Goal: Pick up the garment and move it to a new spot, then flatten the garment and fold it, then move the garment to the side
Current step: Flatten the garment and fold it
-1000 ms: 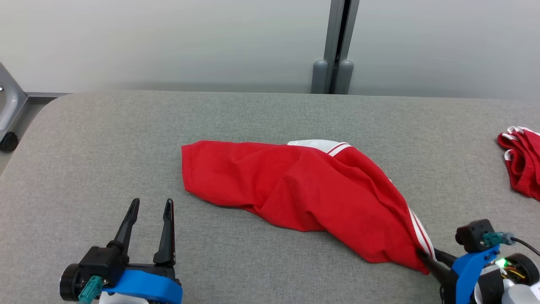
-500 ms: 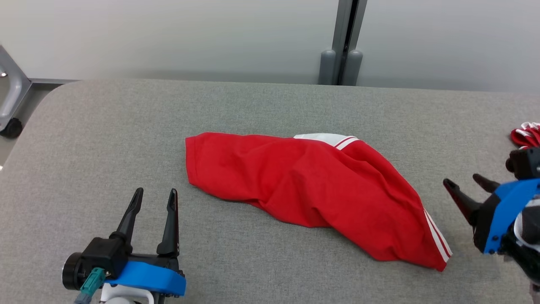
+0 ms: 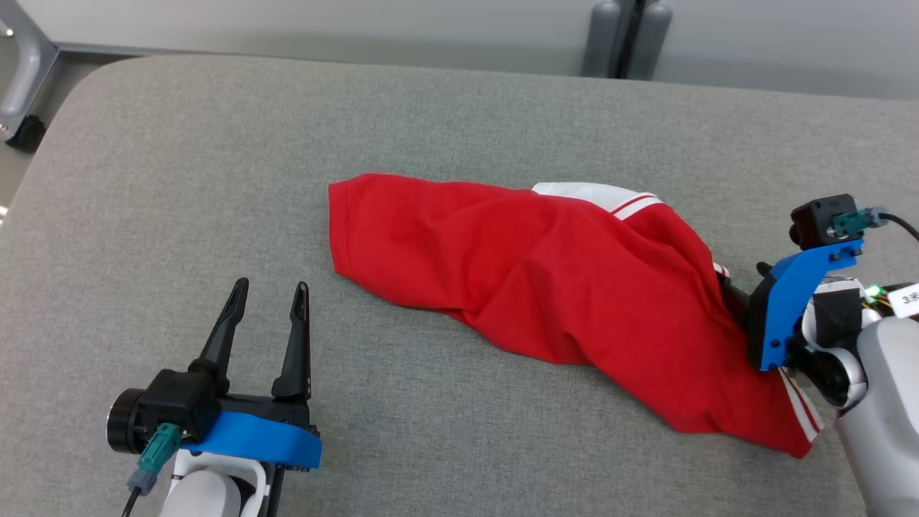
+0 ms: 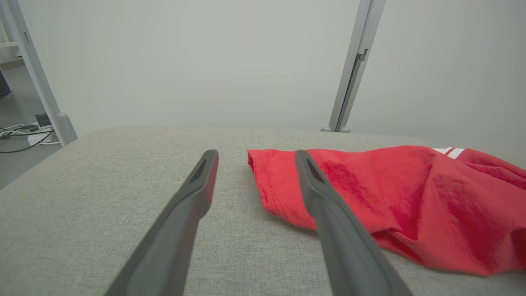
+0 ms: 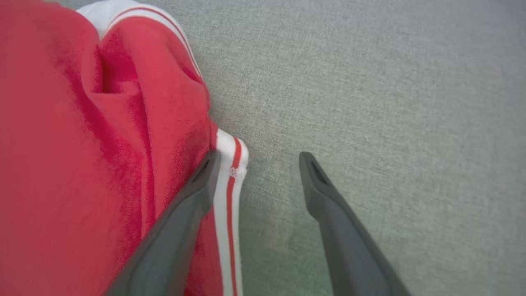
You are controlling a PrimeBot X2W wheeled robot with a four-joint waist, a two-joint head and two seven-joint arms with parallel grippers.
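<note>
Looking down from my head, I see the red garment [image 3: 546,287] lying crumpled on the grey tabletop [image 3: 179,179], stretched from ahead of my left pincer [image 3: 271,284] across to my right pincer [image 3: 747,283]. My left pincer sits low over the tabletop with its two fingers spread and nothing between them. The garment's plain hemmed end lies ahead of it and off to its right, apart from the fingertips. My right pincer is at the garment's striped end, its fingers largely hidden behind the cloth and the blue bracket [image 3: 793,301].

From my left wrist, both fingers stand apart over the tabletop. The garment's hemmed end shows beyond the fingertips, and the cloth runs away to the right.

From my right wrist, the fingers are spread wide and pinch nothing. The left finger lies over the garment's edge, its tip beside the white band with red stripes [image 5: 230,172] — whether it touches the cloth I cannot tell. The right finger is over bare tabletop, clear of the garment.
</note>
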